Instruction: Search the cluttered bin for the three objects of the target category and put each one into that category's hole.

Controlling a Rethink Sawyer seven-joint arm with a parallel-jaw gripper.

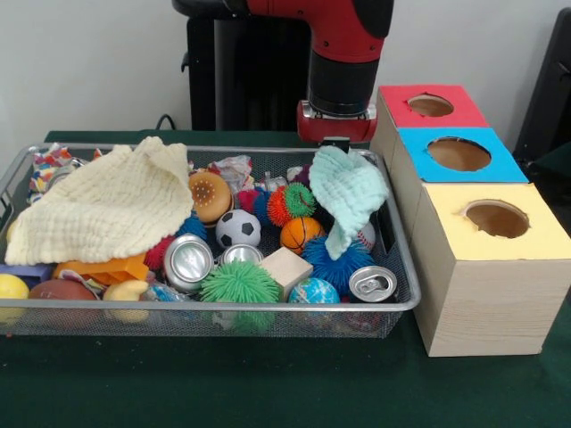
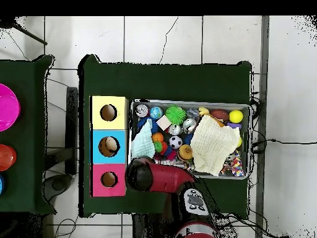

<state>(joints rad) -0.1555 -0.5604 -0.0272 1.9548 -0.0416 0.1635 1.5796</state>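
My pincer [image 1: 335, 143] grips a mint-green muslin cloth [image 1: 346, 192] that drapes over the right end of the silver wire-mesh bin [image 1: 406, 299]; I cannot see the fingers. The red-surround round hole [image 1: 431, 105] lies just right, on the pale wooden box [image 1: 482, 308].

A wire bin [image 1: 403, 267] is being crowded with toys on the green table [image 1: 268, 383]. A yellow cloth [image 1: 107, 209] is being draped over its left half, and a mint cloth [image 1: 350, 192] is being held under the red arm [image 1: 343, 53] at the bin's far right; the gripper itself is being hidden by that cloth. A soccer ball [image 1: 238, 228], a basketball [image 1: 301, 234], cans [image 1: 372, 283] and spiky balls [image 1: 239, 283] are being seen between. Boxes with red [image 1: 430, 105], blue [image 1: 459, 153] and yellow [image 1: 496, 218] holes are being lined up just right of the bin.
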